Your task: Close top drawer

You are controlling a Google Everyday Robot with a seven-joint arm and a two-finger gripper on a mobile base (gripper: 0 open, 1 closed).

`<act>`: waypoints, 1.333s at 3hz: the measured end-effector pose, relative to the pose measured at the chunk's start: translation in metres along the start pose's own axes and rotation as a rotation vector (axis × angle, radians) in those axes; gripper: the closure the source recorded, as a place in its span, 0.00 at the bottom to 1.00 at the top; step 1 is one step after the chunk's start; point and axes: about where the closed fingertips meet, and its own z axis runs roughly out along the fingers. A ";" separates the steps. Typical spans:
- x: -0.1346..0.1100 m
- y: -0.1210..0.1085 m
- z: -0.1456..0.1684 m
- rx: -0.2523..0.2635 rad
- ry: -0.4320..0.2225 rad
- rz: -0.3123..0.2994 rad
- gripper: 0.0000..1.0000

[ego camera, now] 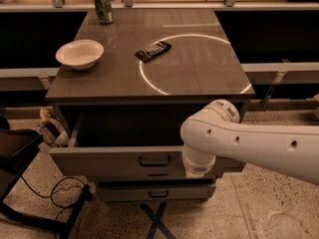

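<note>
The top drawer [114, 161] of the grey cabinet stands pulled out, its inside dark and its tall front panel facing me with a small dark pull handle [154, 161]. My white arm [249, 143] reaches in from the right, and its elbow and wrist cover the right part of the drawer front. The gripper is hidden below the wrist, at the drawer front to the right of the handle.
On the cabinet top [194, 73] sit a white bowl [79, 54], a green can [103, 6] and a dark wrapped bar [153, 50]. A lower drawer [154, 192] with a like handle sits beneath. A black chair and cables [30, 183] are at the left on the floor.
</note>
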 end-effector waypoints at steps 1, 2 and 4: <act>0.001 -0.013 -0.005 0.015 0.004 0.004 1.00; -0.003 -0.030 -0.003 0.025 -0.009 0.002 1.00; -0.021 -0.062 0.003 0.067 -0.084 0.010 1.00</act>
